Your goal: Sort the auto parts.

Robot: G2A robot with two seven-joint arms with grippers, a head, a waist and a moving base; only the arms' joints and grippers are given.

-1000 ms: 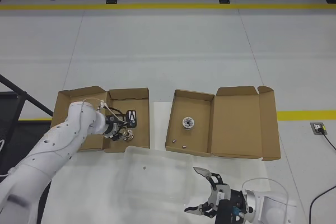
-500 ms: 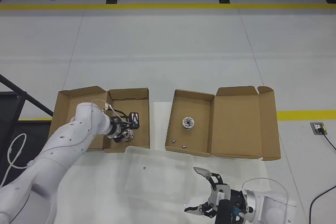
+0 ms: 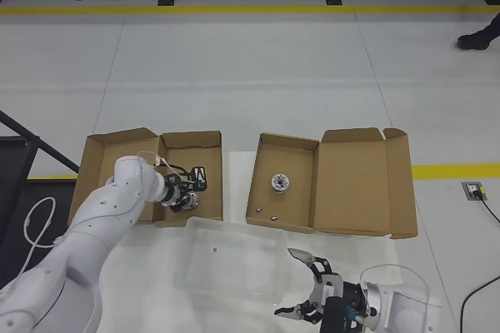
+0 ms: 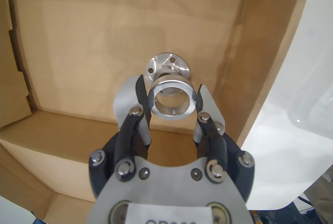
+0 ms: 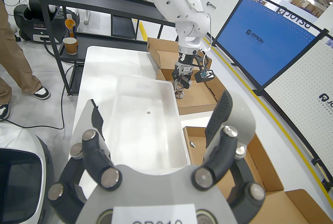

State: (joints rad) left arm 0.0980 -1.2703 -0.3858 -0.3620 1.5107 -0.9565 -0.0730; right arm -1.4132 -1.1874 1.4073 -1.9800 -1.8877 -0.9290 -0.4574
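My left gripper (image 4: 169, 85) is shut on a silver flanged sleeve (image 4: 171, 104), its pads pressed against both sides of the ring. The sleeve's flange (image 4: 166, 63) sits low over the floor of the left cardboard box (image 4: 78, 40). In the top view the left gripper (image 3: 188, 196) is at that box's (image 3: 192, 141) near right corner. In the right wrist view the sleeve (image 5: 179, 95) hangs beneath it. My right gripper (image 5: 160, 105) stands open and holds nothing, by the table's near edge beside the clear bin (image 3: 233, 266).
The right cardboard box (image 3: 267, 150) holds a round metal part (image 3: 279, 181) and two small screws (image 3: 258, 211) near its front wall. Its lid (image 3: 358, 183) lies open to the right. A small piece (image 5: 148, 112) lies in the clear bin (image 5: 166, 87).
The left arm's wrist has shifted slightly towards the box's inside with the sleeve still held. The right arm has not moved.
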